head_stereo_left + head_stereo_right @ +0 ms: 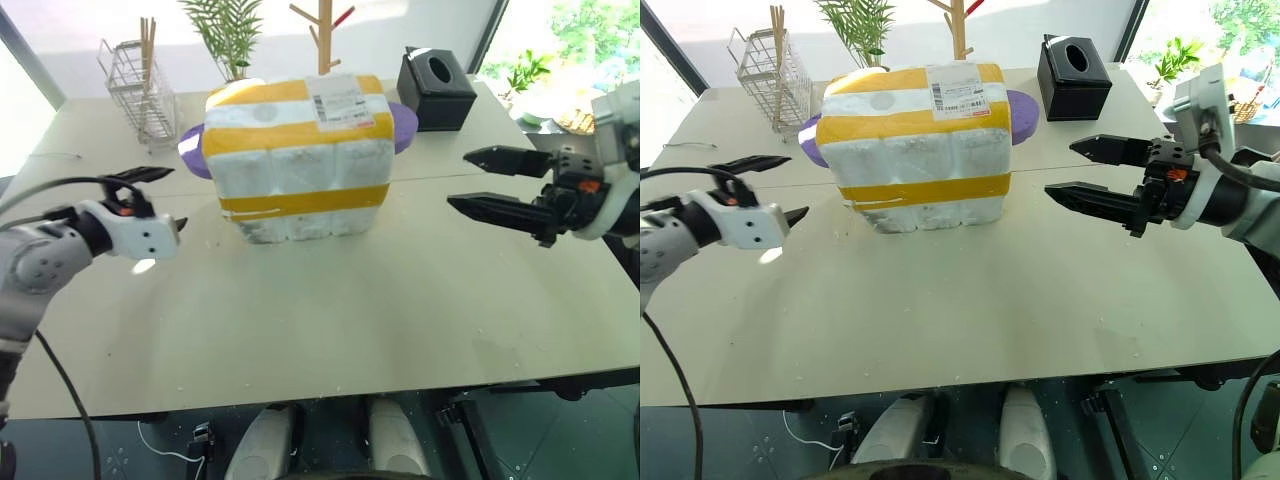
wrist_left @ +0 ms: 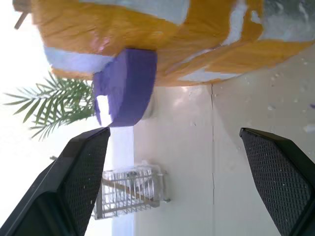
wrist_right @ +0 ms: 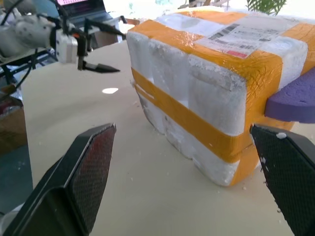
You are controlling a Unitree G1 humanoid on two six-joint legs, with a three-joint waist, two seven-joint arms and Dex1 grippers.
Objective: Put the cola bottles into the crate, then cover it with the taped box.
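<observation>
Your box stands on the desk, taped bands around it and label on top, with a purple pad sticking out on each side. No bottles or crate can be seen, so they are probably under the box, though you cannot confirm that from here. Your left tool hangs off the box's left side with its fingers spread and nothing between them; your right tool hangs off the right side, also spread wide and empty. Neither touches the box. The risk now is a careless arm sweep: clip a corner and the light foam could slide or tip off whatever it covers. Watch the rack and black tissue holder too; both stand near the box.
</observation>
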